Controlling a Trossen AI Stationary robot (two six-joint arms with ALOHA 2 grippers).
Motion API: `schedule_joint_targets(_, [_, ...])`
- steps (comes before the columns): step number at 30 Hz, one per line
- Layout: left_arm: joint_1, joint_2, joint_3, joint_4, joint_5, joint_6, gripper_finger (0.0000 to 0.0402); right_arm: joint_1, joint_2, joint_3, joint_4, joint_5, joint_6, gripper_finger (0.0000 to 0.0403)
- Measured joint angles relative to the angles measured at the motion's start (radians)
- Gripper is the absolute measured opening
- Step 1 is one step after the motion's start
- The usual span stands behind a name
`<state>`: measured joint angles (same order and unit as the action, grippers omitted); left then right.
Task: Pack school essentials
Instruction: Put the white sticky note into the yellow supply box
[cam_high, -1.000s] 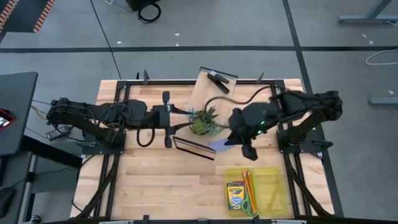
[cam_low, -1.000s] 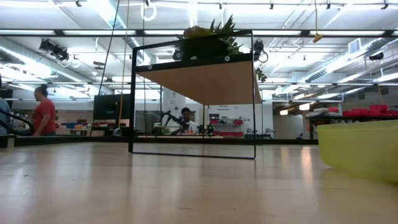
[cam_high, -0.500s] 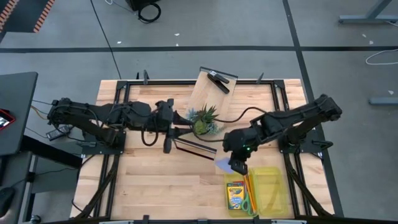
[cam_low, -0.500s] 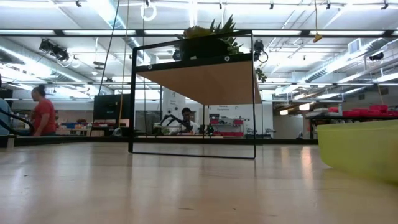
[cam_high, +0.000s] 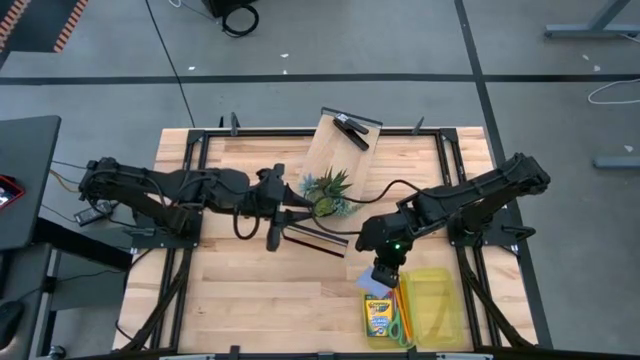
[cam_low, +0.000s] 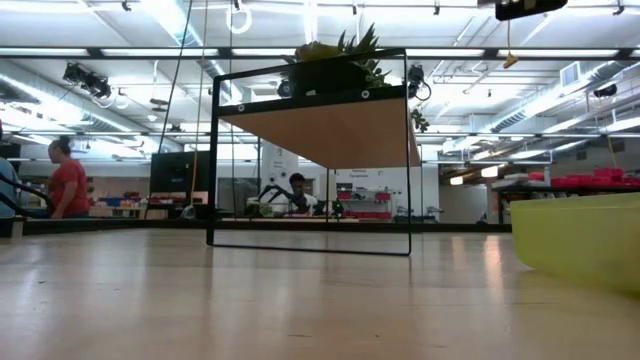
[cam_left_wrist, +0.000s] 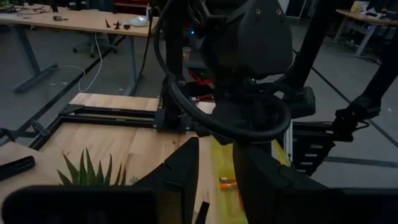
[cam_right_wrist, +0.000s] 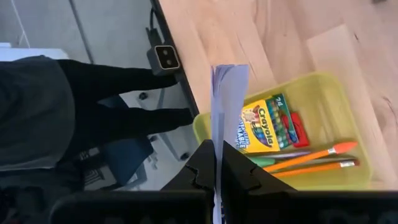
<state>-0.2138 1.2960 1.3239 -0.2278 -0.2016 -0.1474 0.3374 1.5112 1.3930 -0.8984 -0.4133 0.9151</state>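
pad: we see the small pale blue-white pad (cam_right_wrist: 227, 93) clamped edge-on between the right gripper's (cam_right_wrist: 217, 163) fingers, held above the near rim of the yellow tray (cam_right_wrist: 339, 93); not yet let go.
pad, high view: pale corner (cam_high: 368, 282) shows just under the right gripper (cam_high: 385, 277), at the tray's (cam_high: 447, 312) upper left edge.
crayon box: yellow-green crayon box (cam_right_wrist: 268, 123) already lying flat in the tray, by its left wall in the high view (cam_high: 378, 316).
pencils: thin orange pencils (cam_right_wrist: 314, 158) lie in the tray beside the crayons.
scissors: green-handled scissors (cam_high: 400, 328) in the tray too, partly under the pencils; we can't make out the blades.
progress: we judge three of four items packed; the pad is the last one, and it needs lowering into the tray and releasing.
right gripper: pinched tight on the pad, arm reaching in from the table's right side.
left gripper: (cam_high: 287, 208) near the spiky potted plant (cam_high: 329, 193) mid-table; fingers (cam_left_wrist: 180, 171) stand a little apart with nothing between them as far as we see; not at work on the tray.
other: slanted wooden board stand (cam_high: 335, 150) with a black clip-like object (cam_high: 349, 127) on it behind the plant; not part of the packing.
background: people (cam_low: 68, 180) far off in the room, low view.
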Motion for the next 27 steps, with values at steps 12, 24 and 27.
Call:
schedule_joint_targets(12, [-0.016, 0.002, 0.0, -0.002, 0.002, 0.002, 0.0098, 0.036, 0.0, -0.072, 0.12, 0.003, 0.018, 0.0015])
schedule_joint_targets(24, [-0.016, 0.002, 0.0, 0.0, 0.001, -0.011, 0.0094, 0.157, 0.0, -0.239, 0.41, 0.009, 0.187, 0.0016])
schedule_joint_targets(27, [-0.016, 0.002, 0.0, 0.0, 0.001, -0.03, 0.009, 0.176, 0.0, -0.249, 0.417, 0.034, 0.184, 0.0016])
